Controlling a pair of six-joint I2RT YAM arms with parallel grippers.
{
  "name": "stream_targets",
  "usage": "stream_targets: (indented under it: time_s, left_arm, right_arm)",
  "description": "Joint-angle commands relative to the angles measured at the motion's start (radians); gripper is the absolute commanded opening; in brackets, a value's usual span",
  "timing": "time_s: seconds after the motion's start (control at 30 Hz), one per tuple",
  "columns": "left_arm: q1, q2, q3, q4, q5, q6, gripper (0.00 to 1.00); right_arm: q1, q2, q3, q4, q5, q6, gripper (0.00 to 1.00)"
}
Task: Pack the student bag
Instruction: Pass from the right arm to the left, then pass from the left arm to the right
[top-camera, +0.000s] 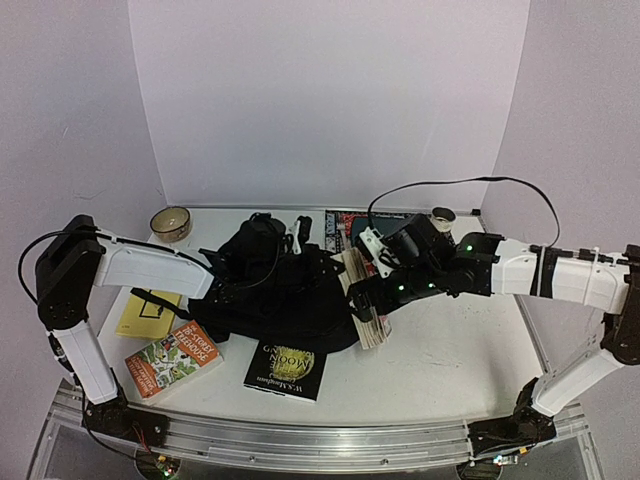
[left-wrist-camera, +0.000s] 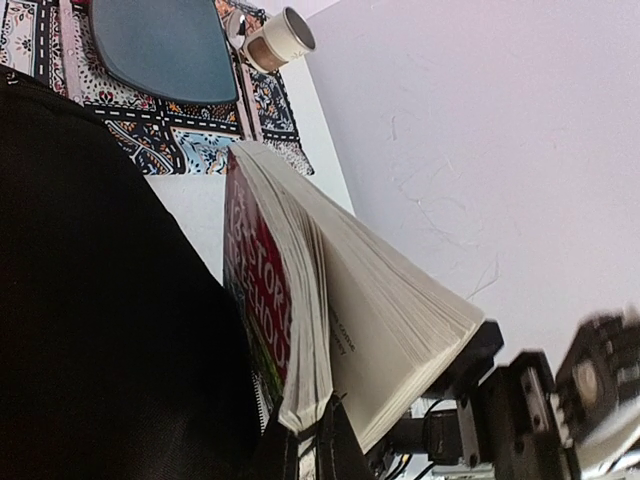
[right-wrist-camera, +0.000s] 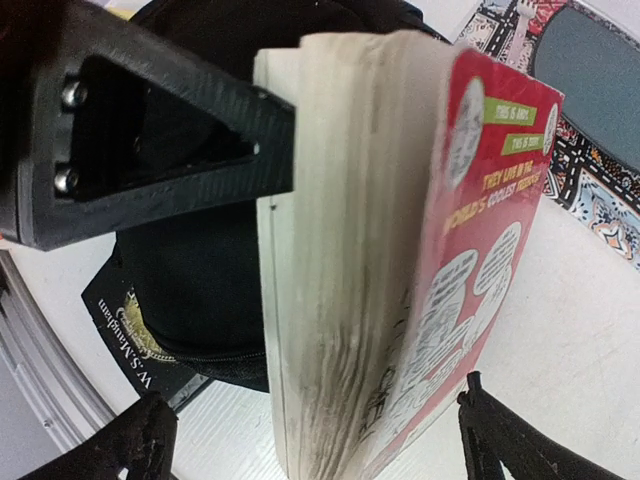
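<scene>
My left pincer (left-wrist-camera: 315, 447) pinched the thick, yellow-edged paperback (right-wrist-camera: 360, 250) upright; my right pincer (right-wrist-camera: 322, 440) gaped wide around it. The soft black bag (top-camera: 265, 300) slumped beside it, at the middle of the desk (top-camera: 450, 365).

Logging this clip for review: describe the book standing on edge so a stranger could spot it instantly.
Find the big black backpack mid-table. At its right side a thick paperback stands on edge. Its red cover and upright pose separate it from the black book lying flat in front.
</scene>
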Motion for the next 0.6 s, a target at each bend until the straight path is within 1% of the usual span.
stream_targets:
  time_s: [0.0,0.2,0.33,0.37,0.43,0.47,0.5,0.57]
  left_arm:
    - [-0.004,-0.053,0.007,0.142,-0.042,-0.069,0.00]
    - [-0.012,-0.057,0.014,0.159,-0.068,-0.097,0.00]
    - [-0.018,-0.059,0.021,0.162,-0.083,-0.107,0.00]
    - [-0.020,-0.060,0.022,0.163,-0.085,-0.108,0.00]
    - [-0.022,-0.062,0.025,0.164,-0.092,-0.112,0.00]
    - [-0.022,-0.063,0.025,0.165,-0.095,-0.112,0.00]
    - [-0.022,-0.063,0.027,0.165,-0.096,-0.110,0.00]
    - [-0.022,-0.067,0.030,0.166,-0.096,-0.105,0.00]
  right_arm:
    - [0.074,0.032,0.018,-0.003,0.226,-0.013,0.98]
    - [0.164,0.126,0.074,-0.041,0.452,-0.042,0.97]
    - [0.218,0.183,0.135,-0.076,0.641,-0.060,0.93]
    - [0.227,0.194,0.147,-0.088,0.668,-0.060,0.91]
    - [0.239,0.214,0.174,-0.113,0.735,-0.053,0.84]
    - [0.243,0.224,0.187,-0.124,0.768,-0.052,0.76]
    - [0.247,0.232,0.199,-0.136,0.793,-0.051,0.70]
    - [0.251,0.239,0.214,-0.155,0.816,-0.050,0.55]
